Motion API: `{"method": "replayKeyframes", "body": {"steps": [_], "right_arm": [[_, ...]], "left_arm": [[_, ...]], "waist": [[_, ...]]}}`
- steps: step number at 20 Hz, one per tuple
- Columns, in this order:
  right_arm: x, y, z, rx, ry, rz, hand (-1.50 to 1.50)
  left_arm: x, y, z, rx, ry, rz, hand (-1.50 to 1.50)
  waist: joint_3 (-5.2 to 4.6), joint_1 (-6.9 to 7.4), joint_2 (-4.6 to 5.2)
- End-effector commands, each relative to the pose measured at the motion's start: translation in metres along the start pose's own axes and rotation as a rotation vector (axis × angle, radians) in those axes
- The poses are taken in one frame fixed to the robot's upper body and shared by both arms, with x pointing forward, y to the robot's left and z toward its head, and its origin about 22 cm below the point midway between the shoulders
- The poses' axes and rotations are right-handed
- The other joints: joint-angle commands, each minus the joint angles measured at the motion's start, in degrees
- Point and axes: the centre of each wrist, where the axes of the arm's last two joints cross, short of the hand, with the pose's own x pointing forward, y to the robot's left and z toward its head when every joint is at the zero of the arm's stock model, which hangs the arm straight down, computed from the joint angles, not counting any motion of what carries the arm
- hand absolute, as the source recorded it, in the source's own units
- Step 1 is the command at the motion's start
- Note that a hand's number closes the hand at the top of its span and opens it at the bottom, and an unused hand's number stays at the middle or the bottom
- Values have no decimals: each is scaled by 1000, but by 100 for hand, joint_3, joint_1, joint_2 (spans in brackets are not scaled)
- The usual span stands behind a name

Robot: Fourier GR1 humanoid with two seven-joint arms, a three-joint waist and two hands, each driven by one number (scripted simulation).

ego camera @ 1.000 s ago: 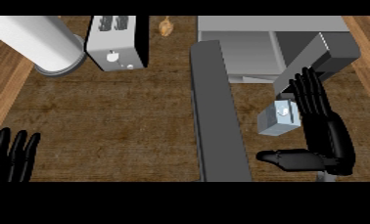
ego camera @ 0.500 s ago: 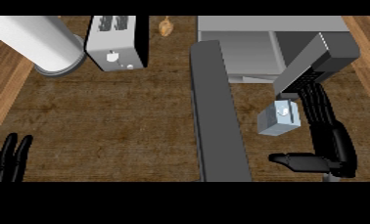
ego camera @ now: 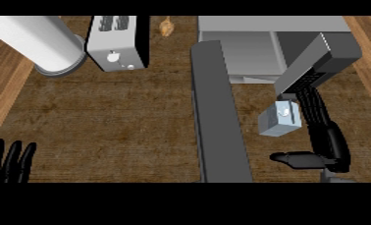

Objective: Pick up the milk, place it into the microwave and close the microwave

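OK, step in hand looks like the grasp. Milk carton (ego camera: 279, 121) stands on the counter (ego camera: 109, 121), just right of the open microwave door (ego camera: 217, 121) and in front of the microwave (ego camera: 239, 54) cavity. Right hand (ego camera: 330, 138) is spread wide. Its fingers (ego camera: 311, 110) run straight along the carton's right side, touching or just beside it, can't tell which. The thumb (ego camera: 297, 159) sticks out on the near side of the carton, apart from it. My read: nothing clamped yet. Left hand (ego camera: 16, 162) rests at the lower-left edge, fingers up and relaxed.

To do it well:
- Bring the thumb in against the face opposite the fingers and curl round the carton body before any lift.
- Lift straight up so the carton doesn't tip.
- Carry it forward into the cavity. The door sits close on the left, so don't swing the carton that way.
- Toaster (ego camera: 116, 42) is well apart, no concern.
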Motion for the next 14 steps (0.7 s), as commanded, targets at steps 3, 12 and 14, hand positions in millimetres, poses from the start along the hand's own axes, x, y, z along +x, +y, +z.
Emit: {"method": "replayKeyframes", "body": {"steps": [3, 12, 14], "right_arm": [[-27, -12, 6, 6, -17, 4, -150], [-58, -27, -11, -116, 51, 145, -150], [-58, -23, -21, -122, 71, 184, -150]], "left_arm": [[2, -1, -11, 9, -8, -4, -150], [-8, 7, 3, 3, 11, -14, -150], [3, 1, -1, 21, -1, -20, -150]], "waist": [[0, -10, 5], [3, 39, 19], [2, 25, 12]]}}
